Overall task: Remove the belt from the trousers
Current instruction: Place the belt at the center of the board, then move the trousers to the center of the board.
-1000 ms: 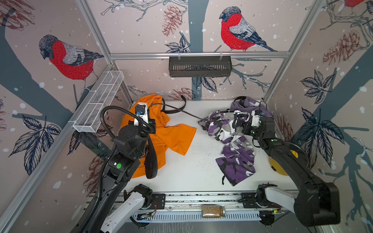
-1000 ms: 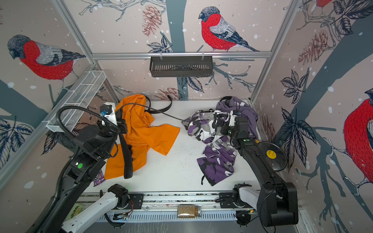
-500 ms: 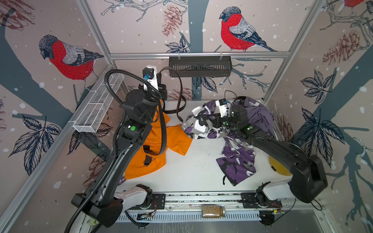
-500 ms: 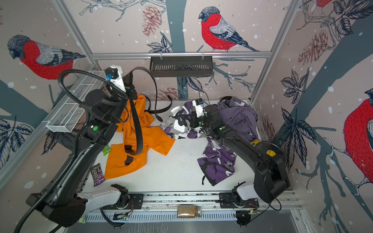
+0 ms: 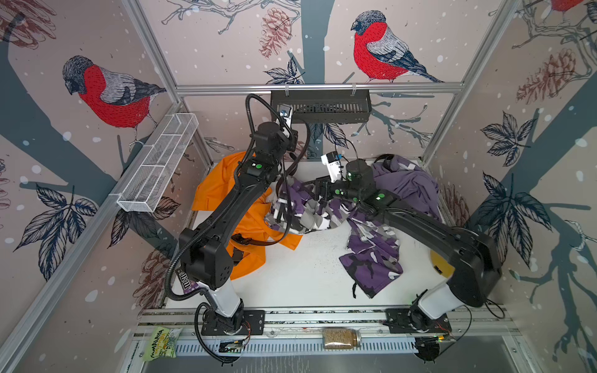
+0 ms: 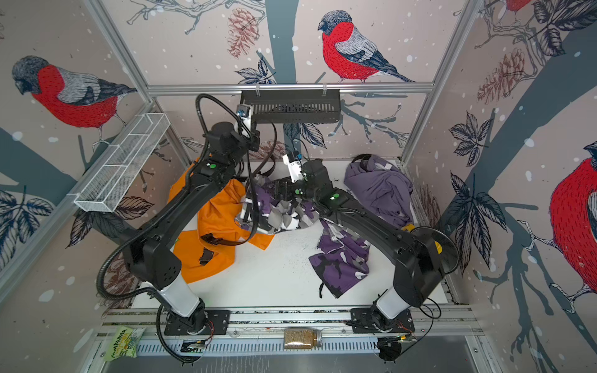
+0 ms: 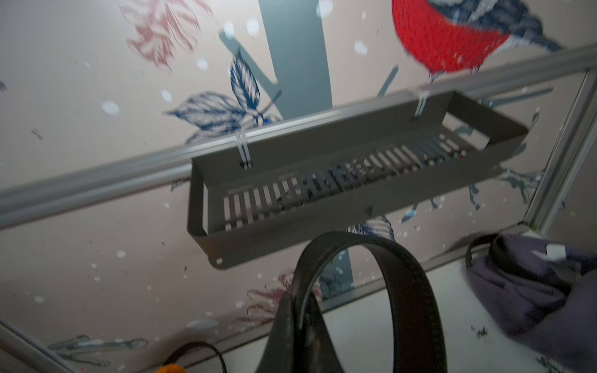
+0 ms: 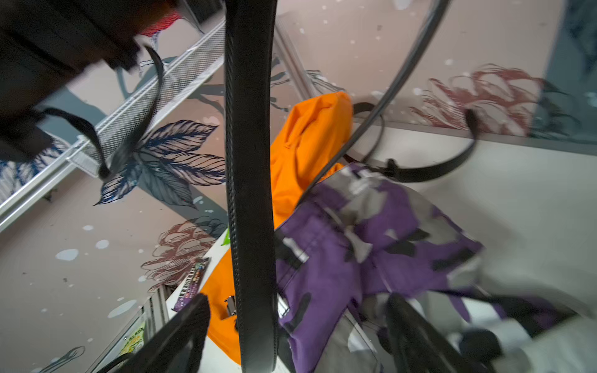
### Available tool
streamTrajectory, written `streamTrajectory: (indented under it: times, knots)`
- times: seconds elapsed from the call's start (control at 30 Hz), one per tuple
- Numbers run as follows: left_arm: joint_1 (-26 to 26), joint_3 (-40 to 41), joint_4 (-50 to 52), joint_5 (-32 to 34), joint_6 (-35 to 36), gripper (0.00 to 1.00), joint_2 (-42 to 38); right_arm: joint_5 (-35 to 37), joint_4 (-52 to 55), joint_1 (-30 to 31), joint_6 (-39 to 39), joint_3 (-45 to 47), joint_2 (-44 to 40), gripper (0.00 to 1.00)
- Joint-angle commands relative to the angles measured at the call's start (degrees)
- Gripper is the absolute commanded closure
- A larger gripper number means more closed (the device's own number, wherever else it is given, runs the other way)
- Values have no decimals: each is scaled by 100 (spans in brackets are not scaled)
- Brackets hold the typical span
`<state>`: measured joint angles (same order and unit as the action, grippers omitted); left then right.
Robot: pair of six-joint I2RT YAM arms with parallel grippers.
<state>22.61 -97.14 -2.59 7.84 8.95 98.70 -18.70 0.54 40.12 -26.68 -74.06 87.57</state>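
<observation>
The black belt (image 5: 287, 206) hangs in a long loop from my left gripper (image 5: 292, 142), which is raised near the back wall and shut on it. In the left wrist view the strap (image 7: 407, 290) arches up out of the shut gripper (image 7: 298, 306). The belt drops past the purple camouflage trousers (image 5: 307, 213) and its buckle end (image 5: 240, 239) lies on an orange garment (image 5: 223, 184). My right gripper (image 5: 318, 190) stands open over the bunched trousers (image 8: 371, 252). The strap (image 8: 250, 193) hangs just beyond its fingertips (image 8: 181, 336) without touching them. I cannot tell if it passes through any loops.
A black slotted basket (image 5: 319, 106) hangs on the back rail just above my left gripper. A white wire basket (image 5: 158, 161) is on the left wall. A plain purple garment (image 5: 410, 184) lies at back right, another black belt (image 8: 429, 171) near the back wall, a yellow disc (image 5: 437, 261) at right.
My left arm has swung to the back and right, carrying the belt. My right gripper moved left, dragging the trousers along, then opened and let the cloth go.
</observation>
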Motion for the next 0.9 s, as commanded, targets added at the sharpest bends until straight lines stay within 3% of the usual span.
streamTrajectory:
  times: [0.0,0.03,0.07,0.17,0.23,0.33,0.4,0.53,0.7,0.87]
  knots:
    - [-63,123,-108,333,-218,100,178,681,1083,-82,-19,499,-571,11]
    - [-72,162,-15,442,-281,100,266,867,1290,-159,-15,745,-795,9]
    - [-68,169,101,522,-318,91,367,1062,1460,-260,-27,1008,-1025,7]
    - [-99,63,598,861,-603,20,630,1403,1743,-778,-136,1900,-1623,4]
    - [-99,99,837,1012,-801,1,664,1394,1715,-1164,-195,2492,-2009,4]
    - [-100,405,971,1060,-1027,1,449,1426,1340,-1710,-229,3362,-2418,2]
    - [-90,712,983,968,-1218,1,166,1010,922,-2133,-271,3787,-2432,2]
    - [-53,1380,1025,112,-1558,1,-562,189,173,-2264,-350,3991,-1623,2]
    - [498,2367,762,219,-1911,1,-1436,-530,-1006,-1467,-667,3697,-55,3]
    - [862,3093,594,451,-2158,1,-2061,-901,-1857,-611,-1114,2836,1082,4]
